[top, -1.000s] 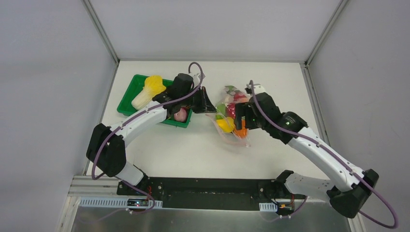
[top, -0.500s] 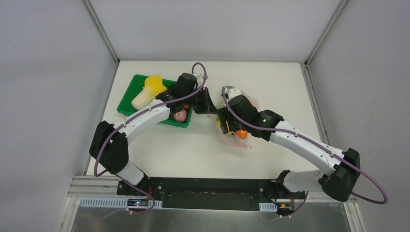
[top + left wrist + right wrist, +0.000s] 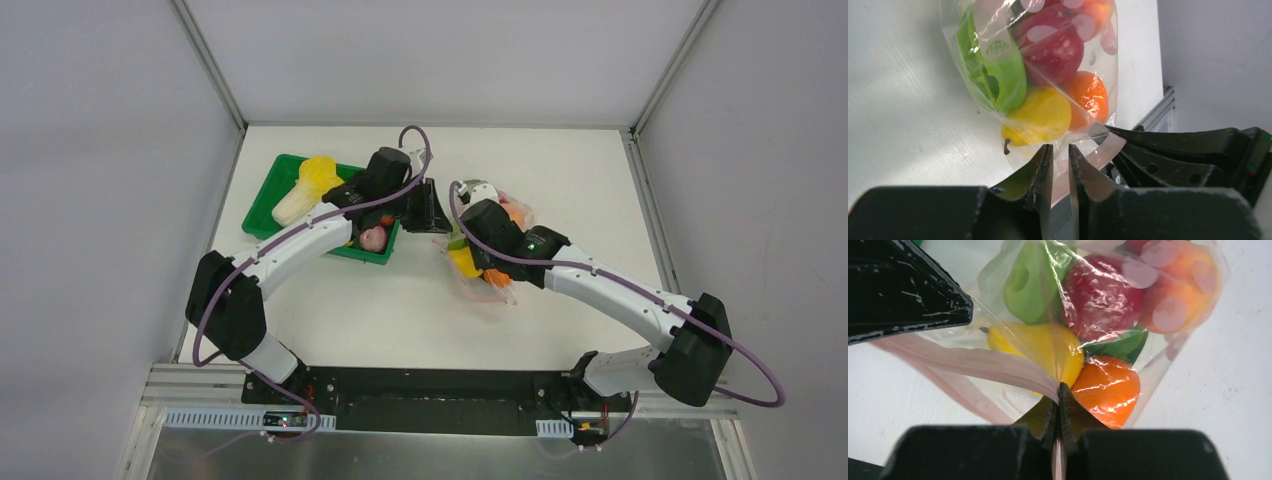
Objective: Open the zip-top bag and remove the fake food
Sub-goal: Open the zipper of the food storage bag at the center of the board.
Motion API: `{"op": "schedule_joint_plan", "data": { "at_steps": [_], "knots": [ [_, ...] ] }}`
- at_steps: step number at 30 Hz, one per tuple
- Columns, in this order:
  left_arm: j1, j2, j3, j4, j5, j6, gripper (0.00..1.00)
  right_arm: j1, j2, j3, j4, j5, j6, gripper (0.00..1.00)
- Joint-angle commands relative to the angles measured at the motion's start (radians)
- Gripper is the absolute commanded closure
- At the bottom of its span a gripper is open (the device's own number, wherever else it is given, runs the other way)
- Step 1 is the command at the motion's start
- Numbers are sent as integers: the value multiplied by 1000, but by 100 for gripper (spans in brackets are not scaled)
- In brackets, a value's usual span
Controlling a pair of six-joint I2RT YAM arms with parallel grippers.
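Observation:
The zip-top bag lies at mid-table, clear with a pink strip. Inside is the fake food: a yellow pear, an orange, a red apple, a green piece and a peach. My right gripper is shut on the pink strip at the bag's mouth. Facing it from the bag's left, my left gripper has its jaws a narrow gap apart, with the strip and film passing loosely between them. In the top view the right arm covers much of the bag.
A green tray at the left holds a yellow-white cabbage and a pinkish round piece. The left arm reaches over the tray's right end. Both grippers are close together at the bag's mouth.
My right arm swung left across the bag to its mouth and its jaws shut on the pink strip. The left gripper stayed in place and its jaws parted slightly.

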Motion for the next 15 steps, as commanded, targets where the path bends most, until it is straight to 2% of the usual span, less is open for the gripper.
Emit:
{"op": "schedule_joint_plan", "data": {
  "at_steps": [1, 2, 8, 11, 15],
  "knots": [
    [-8, -77, 71, -91, -154, 85, 74, 1, -4, 103, -43, 79, 72, 100],
    [-8, -97, 73, -110, -190, 95, 67, 1, 9, 123, -57, 81, 90, 100],
    [-8, -229, 65, -249, -458, 111, 43, 6, 84, 230, -102, 80, 214, 100],
    [-8, -303, 21, -266, -499, 103, 38, 11, 132, 290, -117, 99, 299, 100],
    [-8, -399, -58, -261, -480, 78, 37, 30, 223, 380, -151, 133, 378, 100]
  ]
}}
